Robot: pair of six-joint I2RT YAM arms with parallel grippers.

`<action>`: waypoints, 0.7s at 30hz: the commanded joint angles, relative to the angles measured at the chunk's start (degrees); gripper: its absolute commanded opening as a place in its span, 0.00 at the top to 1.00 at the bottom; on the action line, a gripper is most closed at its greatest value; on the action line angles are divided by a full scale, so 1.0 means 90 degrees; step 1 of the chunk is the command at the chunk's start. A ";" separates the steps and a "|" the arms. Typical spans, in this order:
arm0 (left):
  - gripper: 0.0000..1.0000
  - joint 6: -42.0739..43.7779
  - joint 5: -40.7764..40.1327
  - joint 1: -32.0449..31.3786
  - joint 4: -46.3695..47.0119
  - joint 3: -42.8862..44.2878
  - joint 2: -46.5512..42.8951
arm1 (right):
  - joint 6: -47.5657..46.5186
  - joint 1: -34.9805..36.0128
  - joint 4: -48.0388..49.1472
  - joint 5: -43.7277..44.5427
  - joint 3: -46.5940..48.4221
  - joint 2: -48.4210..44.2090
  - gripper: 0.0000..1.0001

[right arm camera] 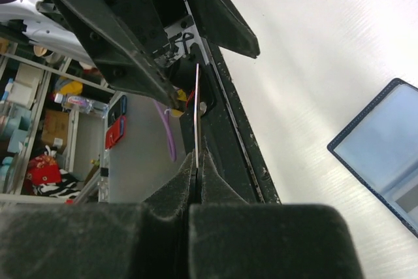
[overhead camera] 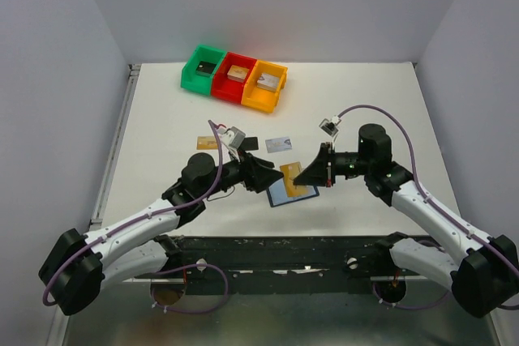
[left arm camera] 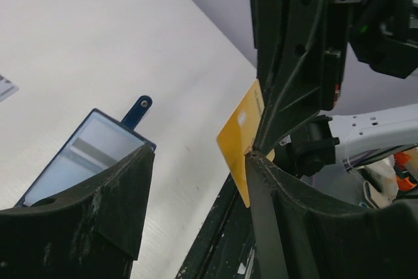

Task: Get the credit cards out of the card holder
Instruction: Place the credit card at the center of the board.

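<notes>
The card holder is a navy wallet lying open on the table between the two grippers. It also shows in the left wrist view and the right wrist view. My right gripper is shut on a gold card, held above the wallet and seen edge-on in the right wrist view. My left gripper is open. The gold card rests against the tip of its right finger. A tan card, a black card and a grey-white card lie flat farther back.
Green, red and orange bins, each holding a small block, stand in a row at the back. The dark front rail of the table runs just below the grippers. White walls close in the table on three sides.
</notes>
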 commanded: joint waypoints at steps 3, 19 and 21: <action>0.32 -0.0100 0.0778 0.0116 0.1142 -0.0295 -0.0283 | 0.0026 0.0097 0.0144 -0.0337 0.0023 0.0062 1.00; 0.56 0.0076 0.1774 0.0156 0.1250 0.0066 0.0176 | -0.0354 0.0478 -0.0362 -0.0562 0.0355 0.0258 1.00; 0.62 0.0096 0.1940 0.0156 0.1250 0.0124 0.0254 | -0.0364 0.0507 -0.0354 -0.0571 0.0374 0.0287 1.00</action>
